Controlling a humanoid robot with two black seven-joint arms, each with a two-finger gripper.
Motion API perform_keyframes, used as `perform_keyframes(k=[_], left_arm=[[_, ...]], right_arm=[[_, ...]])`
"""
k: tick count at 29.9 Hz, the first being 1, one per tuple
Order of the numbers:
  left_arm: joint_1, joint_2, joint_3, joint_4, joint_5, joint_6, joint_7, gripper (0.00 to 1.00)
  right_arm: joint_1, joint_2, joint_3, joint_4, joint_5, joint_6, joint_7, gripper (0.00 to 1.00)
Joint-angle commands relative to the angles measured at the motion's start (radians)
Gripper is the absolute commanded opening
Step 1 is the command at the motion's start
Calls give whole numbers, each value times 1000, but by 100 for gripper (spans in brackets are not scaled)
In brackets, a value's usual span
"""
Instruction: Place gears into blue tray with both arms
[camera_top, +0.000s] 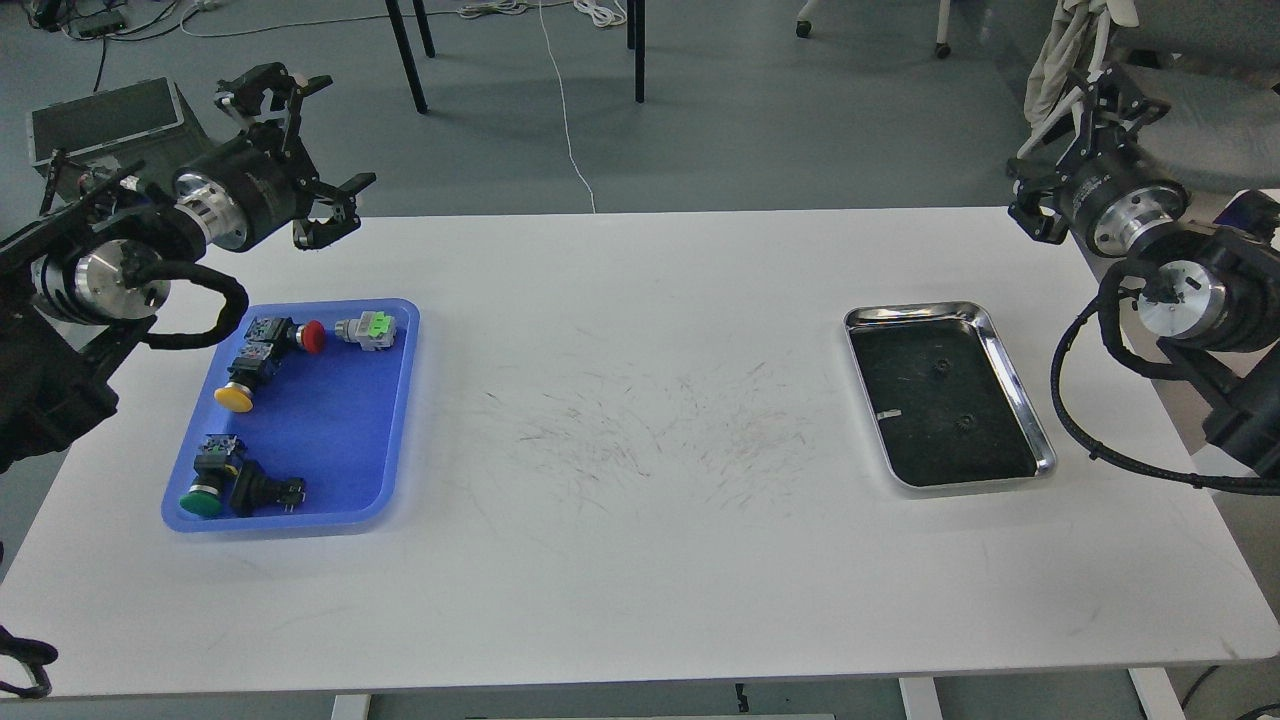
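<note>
The left gripper (300, 150) hangs above the table's far left corner, fingers spread wide, holding nothing. The right gripper (1085, 125) sits beyond the far right corner; it is wide open. Two gears (940, 367) lie apart in the steel tray (1010, 360) near the right edge. The blue tray (340, 420), near the left edge, holds push-button switches (262, 345). The white table (640, 450) between both trays is bare. No writing is readable.

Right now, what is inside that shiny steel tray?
The steel tray holds two small black gears on its black lining, plus a tiny pale scrap. What lies under the lining is hidden.
</note>
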Motion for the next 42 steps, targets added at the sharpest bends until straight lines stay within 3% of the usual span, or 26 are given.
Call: perform_keyframes(k=[1,42], left_arm=[[0,4,-3,1,0,-1,-3,99],[-11,-19,-14,37,-3,39,-2,99]], right_arm=[[0,1,2,2,0,-1,0,99],[-20,7,78,-6,5,-13,5,99]])
